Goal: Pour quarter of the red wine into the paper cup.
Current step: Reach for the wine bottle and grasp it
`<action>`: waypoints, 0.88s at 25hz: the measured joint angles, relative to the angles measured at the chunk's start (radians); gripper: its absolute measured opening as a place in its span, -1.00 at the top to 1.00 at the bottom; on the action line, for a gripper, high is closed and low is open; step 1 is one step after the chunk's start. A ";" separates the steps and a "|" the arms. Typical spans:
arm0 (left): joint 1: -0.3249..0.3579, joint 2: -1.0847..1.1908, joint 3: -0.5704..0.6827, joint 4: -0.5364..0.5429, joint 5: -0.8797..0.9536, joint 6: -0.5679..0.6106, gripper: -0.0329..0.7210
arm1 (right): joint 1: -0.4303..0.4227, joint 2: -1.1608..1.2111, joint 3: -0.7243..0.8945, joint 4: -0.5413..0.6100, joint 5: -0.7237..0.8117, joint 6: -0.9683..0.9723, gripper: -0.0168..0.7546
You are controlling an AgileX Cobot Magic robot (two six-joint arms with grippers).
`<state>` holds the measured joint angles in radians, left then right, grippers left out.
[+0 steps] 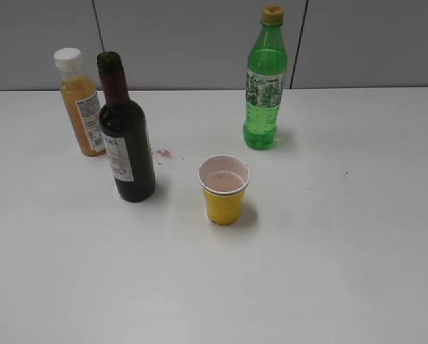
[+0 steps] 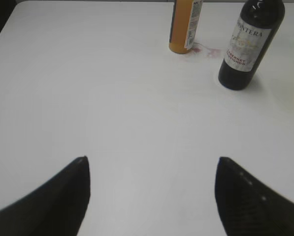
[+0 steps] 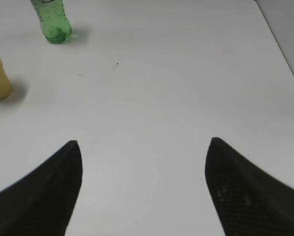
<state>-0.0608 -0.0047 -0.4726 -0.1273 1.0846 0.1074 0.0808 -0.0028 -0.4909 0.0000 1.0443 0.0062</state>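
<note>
Plainly, the wine bottle (image 2: 251, 44) stands upright at one o'clock from the left gripper (image 2: 151, 194), nearer than the right gripper (image 3: 143, 189); both spread wide, empty; the cup (image 1: 224, 189) beside it.

left pincer (image 2: 151, 162): two matte black fingers, broad at the base, tapering to blunt tips
right pincer (image 3: 143, 145): same black tapered fingers; the right one (image 3: 245, 191) shows a fine dotted texture

orange juice bottle (image 1: 82, 107) and green soda bottle (image 1: 265, 86) stand well apart — a pink stain (image 1: 162, 154) between.
</note>
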 joint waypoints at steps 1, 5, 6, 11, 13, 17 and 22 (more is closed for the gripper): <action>0.000 0.000 0.000 0.000 0.000 0.000 -0.63 | 0.000 0.000 0.000 0.000 0.000 0.000 -0.58; 0.000 0.000 0.000 0.000 0.000 0.000 -0.63 | 0.000 0.000 0.000 0.000 0.000 0.001 -0.58; 0.000 0.000 0.000 0.000 0.000 0.000 -0.63 | 0.000 0.000 0.000 0.000 0.000 0.001 -0.58; 0.000 0.000 0.000 0.000 0.000 0.000 -0.63 | 0.000 0.000 0.000 0.000 0.000 0.001 -0.58; 0.000 0.000 0.000 0.000 0.000 0.000 -0.63 | 0.000 0.000 0.000 0.000 0.000 0.001 -0.58; 0.000 0.000 0.000 0.000 0.000 0.000 -0.63 | 0.000 0.000 0.000 0.000 0.000 0.001 -0.58; 0.000 0.000 0.000 0.000 0.000 0.000 -0.63 | 0.000 0.000 0.000 0.000 0.000 0.001 -0.58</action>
<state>-0.0608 -0.0047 -0.4726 -0.1273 1.0846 0.1074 0.0808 -0.0028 -0.4909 0.0000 1.0443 0.0071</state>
